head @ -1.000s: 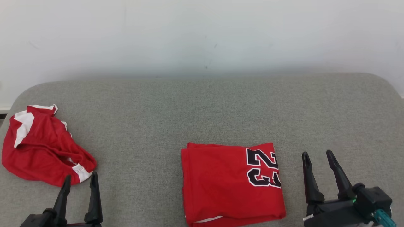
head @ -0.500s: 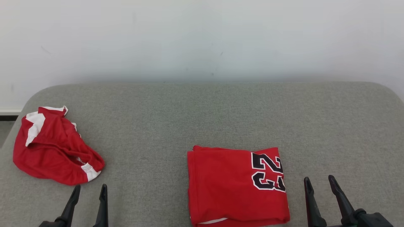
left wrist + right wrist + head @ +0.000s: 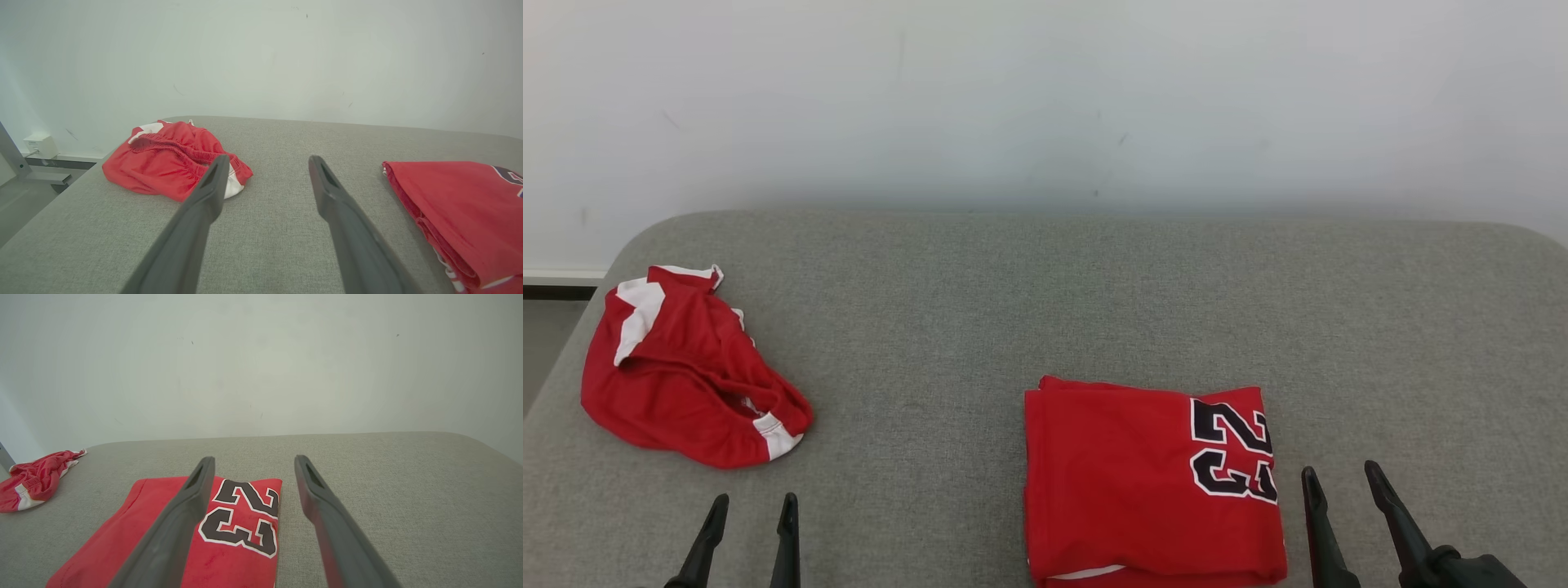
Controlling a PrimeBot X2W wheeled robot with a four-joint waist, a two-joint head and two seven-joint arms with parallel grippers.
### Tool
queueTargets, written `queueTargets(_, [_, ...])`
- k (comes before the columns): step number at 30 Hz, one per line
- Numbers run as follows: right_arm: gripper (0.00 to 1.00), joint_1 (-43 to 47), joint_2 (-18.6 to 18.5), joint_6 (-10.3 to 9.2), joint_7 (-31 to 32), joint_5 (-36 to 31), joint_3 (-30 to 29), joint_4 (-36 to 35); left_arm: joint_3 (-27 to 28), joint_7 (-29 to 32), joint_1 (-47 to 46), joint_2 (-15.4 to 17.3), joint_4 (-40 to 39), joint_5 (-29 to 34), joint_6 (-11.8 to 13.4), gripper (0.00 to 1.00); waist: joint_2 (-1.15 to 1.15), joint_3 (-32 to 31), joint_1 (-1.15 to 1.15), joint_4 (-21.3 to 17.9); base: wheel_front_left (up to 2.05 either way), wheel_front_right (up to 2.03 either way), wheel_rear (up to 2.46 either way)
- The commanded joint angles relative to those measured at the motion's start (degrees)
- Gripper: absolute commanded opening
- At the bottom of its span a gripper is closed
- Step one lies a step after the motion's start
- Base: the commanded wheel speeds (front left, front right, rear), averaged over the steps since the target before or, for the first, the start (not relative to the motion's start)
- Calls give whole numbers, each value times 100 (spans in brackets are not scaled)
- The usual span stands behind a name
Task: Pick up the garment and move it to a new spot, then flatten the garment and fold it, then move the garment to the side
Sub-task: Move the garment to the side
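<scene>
The folded red jersey (image 3: 1152, 482), number 23 facing up, lies flat and squared on the near middle-right of the worktop (image 3: 1045, 310). Flattening and folding therefore look done, and what seems left is shifting it to the side. A second red garment (image 3: 686, 376) with white trim sits crumpled by the left edge, well apart, and may be a later job. The right claw (image 3: 1339, 472) stands just right of the jersey, released and holding nothing. The left claw (image 3: 753, 502) is near the crumpled garment, likewise spread and empty. The worktop is grey woven fabric with rounded corners, set against a plain pale wall (image 3: 1045, 98). A strip of floor (image 3: 543, 351) shows at the left.
</scene>
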Motion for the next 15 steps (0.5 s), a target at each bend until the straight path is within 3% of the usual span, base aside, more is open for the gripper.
queueTargets(1, [100, 24, -9, -16, -3, -37, 6, 14, 24, -3, 32, -11, 2, 39, 5, 100, 0, -2, 0, -6, 0, 0, 0])
queueTargets(15, [100, -223, -92, -16, 25, 69, 7, 176, 4, -2, -97, -32, 49, 28, 5, 100, 0, 85, 0, -20, 0, 0, 0])
